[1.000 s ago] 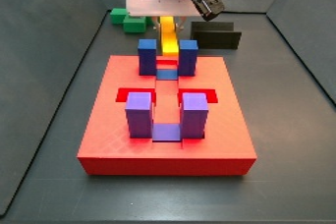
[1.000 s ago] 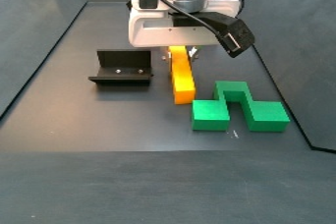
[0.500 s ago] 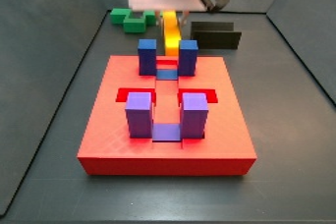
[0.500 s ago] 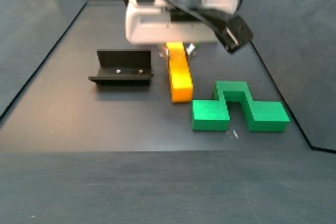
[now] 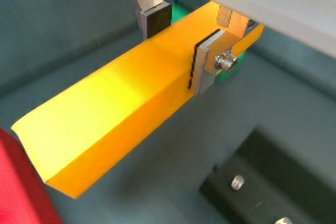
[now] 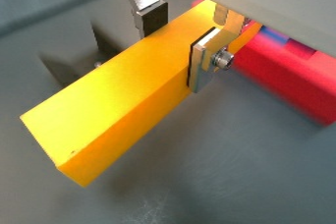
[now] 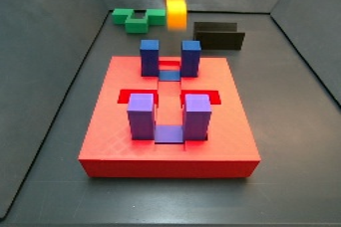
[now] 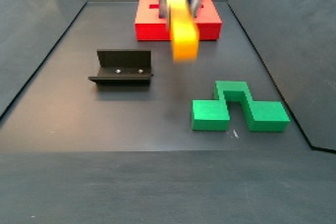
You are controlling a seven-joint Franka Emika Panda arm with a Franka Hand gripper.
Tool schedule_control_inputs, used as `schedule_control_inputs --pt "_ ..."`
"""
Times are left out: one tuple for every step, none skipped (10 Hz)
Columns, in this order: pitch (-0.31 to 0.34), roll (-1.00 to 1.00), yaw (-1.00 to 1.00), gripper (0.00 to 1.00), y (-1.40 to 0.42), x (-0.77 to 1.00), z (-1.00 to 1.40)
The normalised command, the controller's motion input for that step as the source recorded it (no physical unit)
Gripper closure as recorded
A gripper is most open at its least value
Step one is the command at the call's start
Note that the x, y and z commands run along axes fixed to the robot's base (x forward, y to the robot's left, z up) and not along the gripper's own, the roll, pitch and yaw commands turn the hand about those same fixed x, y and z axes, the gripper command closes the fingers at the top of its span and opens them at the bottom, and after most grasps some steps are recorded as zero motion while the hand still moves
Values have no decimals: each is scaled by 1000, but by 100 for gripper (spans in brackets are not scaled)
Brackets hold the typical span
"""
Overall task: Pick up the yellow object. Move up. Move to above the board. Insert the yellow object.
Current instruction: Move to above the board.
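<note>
lifted off floor now, gripper clamps yellow bar near its middle; could tilt, miss board slot.

The two-finger silver-plated gripper is being cut off by the frame edge in both wrist views, and the long yellow-to-orange bar it is clamping is blurring in both side views, its upper end still inside the frame.
</note>
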Motion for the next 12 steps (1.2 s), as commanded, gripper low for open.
schedule_control_inputs --pt "6 -18 5 100 2 -7 1400" --pt "28 -25 0 100 2 16 1400" --pt "62 -36 0 100 0 7 1400" --pt "52 -41 -1 100 0 6 1400" --pt "49 -46 -3 100 0 27 705" --pt "55 -50 -2 100 3 40 335" --pt "264 70 -353 100 -1400 -71 242" --pt "268 75 -343 100 -1400 -81 222" --pt "185 119 -172 100 -1400 -77 226" --pt "149 44 -96 100 -1400 -67 230" --pt "118 15 -34 100 -1400 -56 242" --pt "107 2 -24 100 -1400 -47 242"
